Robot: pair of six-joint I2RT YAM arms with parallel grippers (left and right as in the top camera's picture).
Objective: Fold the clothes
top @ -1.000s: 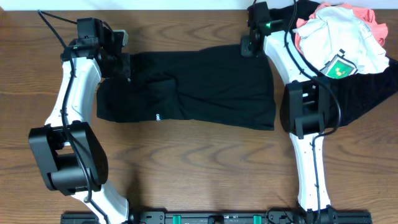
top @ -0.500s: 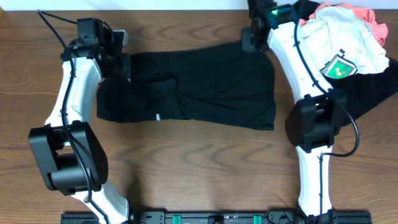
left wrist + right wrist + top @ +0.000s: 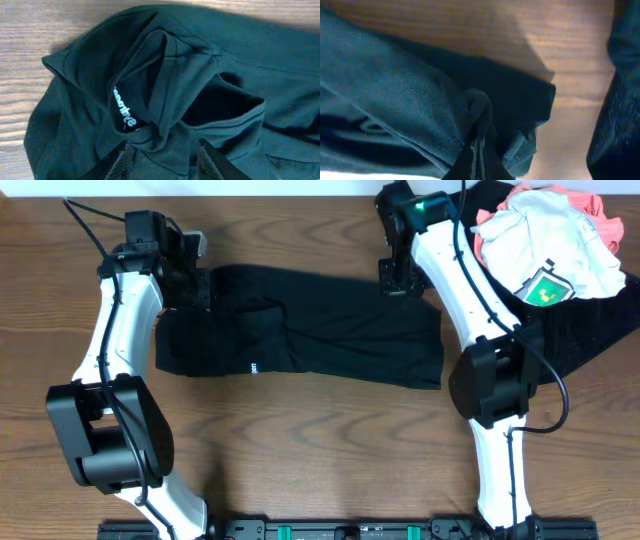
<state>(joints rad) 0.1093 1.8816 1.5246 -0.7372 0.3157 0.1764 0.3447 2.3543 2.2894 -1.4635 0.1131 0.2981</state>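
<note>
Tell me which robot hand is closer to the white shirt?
Right. The right gripper pinches the black shirt on the side near the white shirt; the left gripper is at its far end.

The left arm (image 3: 120, 340) and right arm (image 3: 468, 285) stretch forward. The left gripper (image 3: 197, 280) hovers part open above the black shirt (image 3: 330, 330); the right gripper (image 3: 392, 278), fingers pressed together, pinches its edge.

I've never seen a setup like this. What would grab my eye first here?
A black shirt lies spread across the middle of the wooden table, with the left gripper part open above its left end and the right gripper pinching its far right corner. At the far right, a white garment with green print lies crumpled on other clothes, a coral-pink one peeking out behind it.
</note>
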